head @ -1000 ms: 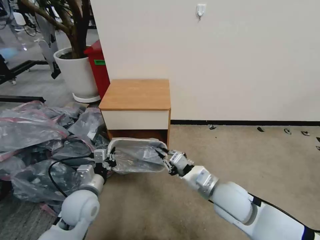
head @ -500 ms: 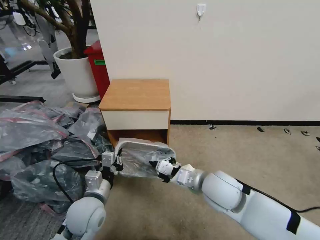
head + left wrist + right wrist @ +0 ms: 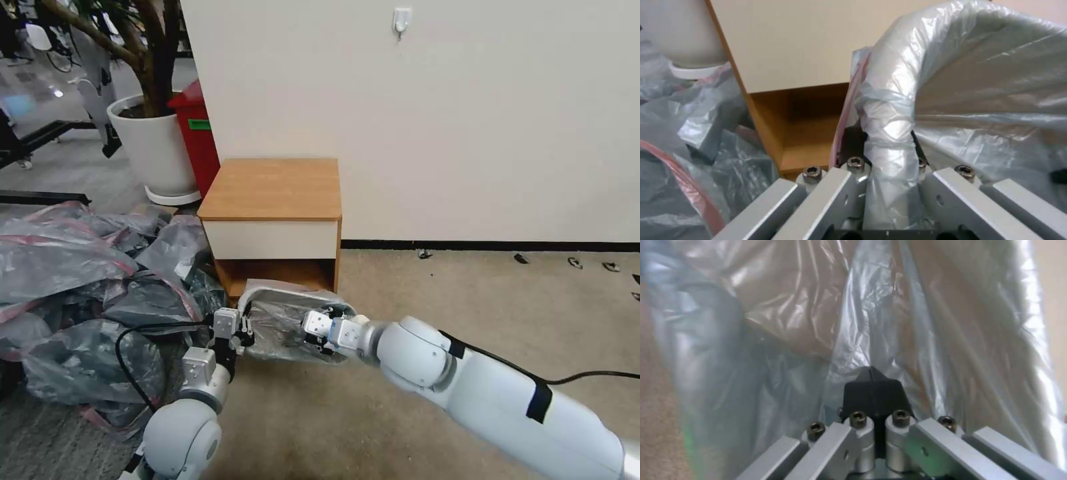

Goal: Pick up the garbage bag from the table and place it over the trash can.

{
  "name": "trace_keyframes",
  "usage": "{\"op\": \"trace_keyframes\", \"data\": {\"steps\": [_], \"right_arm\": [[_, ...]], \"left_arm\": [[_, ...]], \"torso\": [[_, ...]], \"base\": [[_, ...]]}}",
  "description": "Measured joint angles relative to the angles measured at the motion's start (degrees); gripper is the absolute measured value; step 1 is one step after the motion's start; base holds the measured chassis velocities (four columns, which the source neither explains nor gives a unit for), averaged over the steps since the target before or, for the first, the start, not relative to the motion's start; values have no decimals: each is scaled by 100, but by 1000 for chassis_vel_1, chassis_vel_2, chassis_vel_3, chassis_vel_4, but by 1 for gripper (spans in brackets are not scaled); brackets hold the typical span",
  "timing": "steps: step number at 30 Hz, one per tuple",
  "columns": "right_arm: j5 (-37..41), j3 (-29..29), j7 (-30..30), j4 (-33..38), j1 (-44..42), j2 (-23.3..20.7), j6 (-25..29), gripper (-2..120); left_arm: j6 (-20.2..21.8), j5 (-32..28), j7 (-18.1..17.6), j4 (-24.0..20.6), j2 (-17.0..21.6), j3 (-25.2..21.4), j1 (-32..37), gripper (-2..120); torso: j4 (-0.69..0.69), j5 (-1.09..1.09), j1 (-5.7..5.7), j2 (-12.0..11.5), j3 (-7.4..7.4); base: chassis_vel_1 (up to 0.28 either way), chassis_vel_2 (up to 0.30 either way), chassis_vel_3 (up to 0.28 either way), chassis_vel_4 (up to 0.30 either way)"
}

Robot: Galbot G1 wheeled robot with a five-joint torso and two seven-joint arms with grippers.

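**Bag over bin, both grippers at the rim**

Item one: the thin translucent grey garbage bag [image 3: 283,327] with a pink-red band. You see it crinkled and draped over the small cream rectangular trash can [image 3: 267,291], which stands on the carpet directly in front of the boxy wooden bedside table [image 3: 272,189], below its white drawer front. In the left wrist view the film wraps tightly round the rolled rim, pink edge [image 3: 849,100] running beside it.

Item two: your left gripper [image 3: 241,331] sits at the bin's left end, its fingers [image 3: 853,143] clamped on the bag-covered rim. Your right gripper [image 3: 319,331] is at the right end, reaching into the bag; its black fingertips [image 3: 874,390] are pressed together, film lying round them.

Item three: surroundings. A heap of grey-pink plastic bags [image 3: 80,280] crowds the floor close on the left. A white plant pot [image 3: 150,143] and a tall red bin [image 3: 197,137] stand behind it by the wall.

Item four: the bin's long axis runs left to right, parallel to the cabinet front; its mouth faces up.
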Motion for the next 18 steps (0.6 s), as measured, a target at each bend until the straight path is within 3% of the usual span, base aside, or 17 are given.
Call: {"op": "trace_keyframes", "data": {"steps": [18], "right_arm": [[-374,-106,42,-980,40,612,31,0]], "left_arm": [[-11,107,-9,116,-194,225,-104,2]], "torso": [[0,0,0,0,0]], "base": [[0,0,0,0]]}}
